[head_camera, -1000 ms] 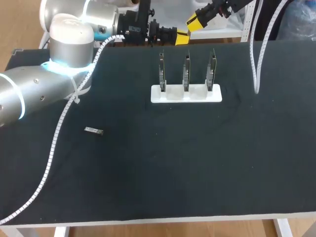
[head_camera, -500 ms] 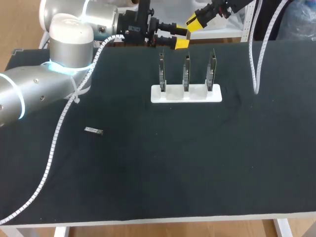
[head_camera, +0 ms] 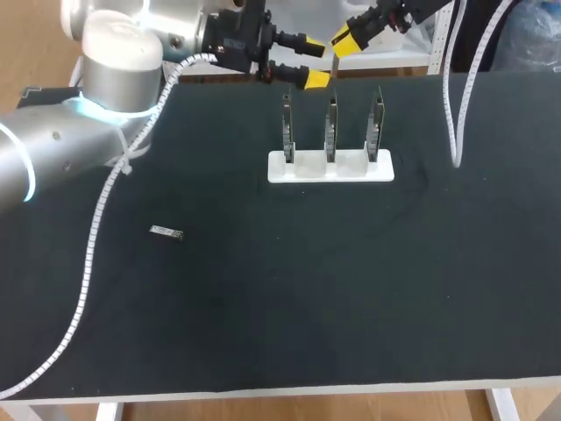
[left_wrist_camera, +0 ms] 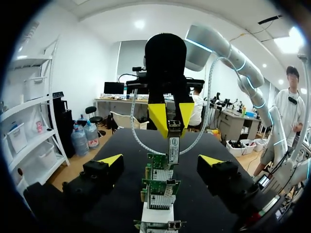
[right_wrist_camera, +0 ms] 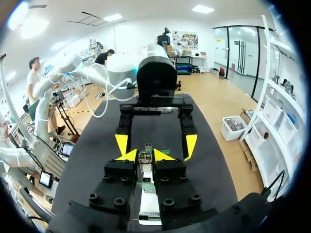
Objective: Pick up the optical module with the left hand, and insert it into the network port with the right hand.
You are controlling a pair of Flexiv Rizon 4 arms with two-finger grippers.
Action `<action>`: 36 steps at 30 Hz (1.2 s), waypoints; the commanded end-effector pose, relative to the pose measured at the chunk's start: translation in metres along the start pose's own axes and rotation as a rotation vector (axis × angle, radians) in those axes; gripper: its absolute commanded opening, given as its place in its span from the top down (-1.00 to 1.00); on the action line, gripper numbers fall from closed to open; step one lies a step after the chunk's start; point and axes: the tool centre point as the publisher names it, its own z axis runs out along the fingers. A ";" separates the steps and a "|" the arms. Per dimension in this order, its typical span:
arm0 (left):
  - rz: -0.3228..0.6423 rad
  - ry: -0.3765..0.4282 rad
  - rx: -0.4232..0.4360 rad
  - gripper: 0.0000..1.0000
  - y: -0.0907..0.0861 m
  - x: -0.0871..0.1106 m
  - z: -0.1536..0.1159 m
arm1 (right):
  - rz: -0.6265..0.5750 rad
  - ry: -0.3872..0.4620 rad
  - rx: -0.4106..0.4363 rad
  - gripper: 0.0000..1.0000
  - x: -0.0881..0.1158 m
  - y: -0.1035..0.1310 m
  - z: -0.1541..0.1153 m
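Left wrist view shows best my right gripper point(left_wrist_camera: 173, 132) pinching an optical module point(left_wrist_camera: 173, 148); my left gripper point(left_wrist_camera: 159, 158) spread wide.

Bright, even light fell from overhead. The black table point(head_camera: 280, 307) took it with scarcely a shadow, while the left arm point(head_camera: 61, 153) carried soft glare and a glowing blue ring.
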 end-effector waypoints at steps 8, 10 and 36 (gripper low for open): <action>0.043 0.199 -0.019 -1.00 -0.017 0.001 -0.023 | -0.008 -0.003 0.006 1.00 0.000 0.003 0.000; 0.038 0.201 -0.016 -1.00 -0.018 0.002 -0.025 | -0.008 -0.003 0.005 1.00 0.000 0.003 0.000; -0.008 0.309 -0.020 -1.00 -0.030 0.021 -0.043 | -0.009 0.002 0.003 1.00 0.001 0.003 0.003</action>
